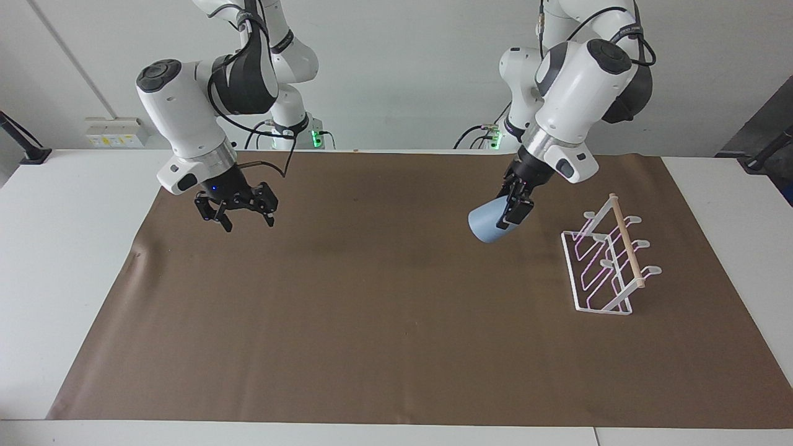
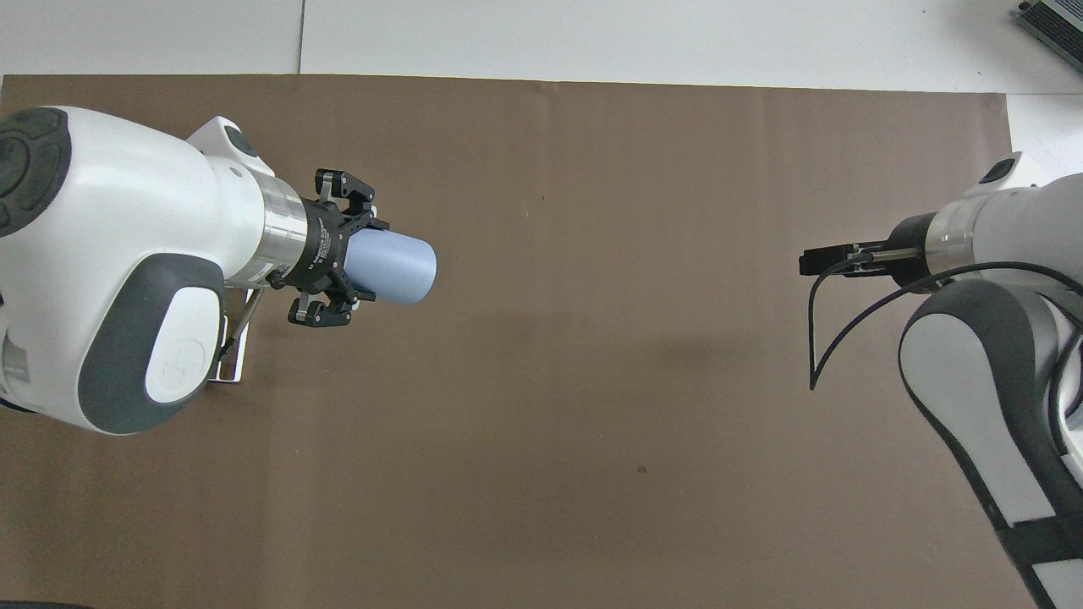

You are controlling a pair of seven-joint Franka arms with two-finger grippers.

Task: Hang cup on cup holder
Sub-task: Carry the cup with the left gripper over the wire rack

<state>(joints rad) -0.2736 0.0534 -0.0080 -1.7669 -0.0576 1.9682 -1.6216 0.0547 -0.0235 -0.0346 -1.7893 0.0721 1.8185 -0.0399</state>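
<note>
Surface (image 1: 74,260), brown mat (image 1: 384,322): cup holder (image 1: 610,257) at left arm's end; left tool (image 1: 513,214) clamping tilted cup (image 1: 488,223) aloft beside it; right tool (image 1: 235,214) spread, empty.

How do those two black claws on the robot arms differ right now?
The left tool is shut on the blue cup; the right tool is open and holds nothing. The left tool hangs beside the white cup holder; the right tool waits over the brown mat toward its own end. Both are raised off the table.

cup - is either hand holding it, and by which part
The left hand holds the cup by its narrow base end, mouth pointing down and away, in the air. The right hand holds nothing.
</note>
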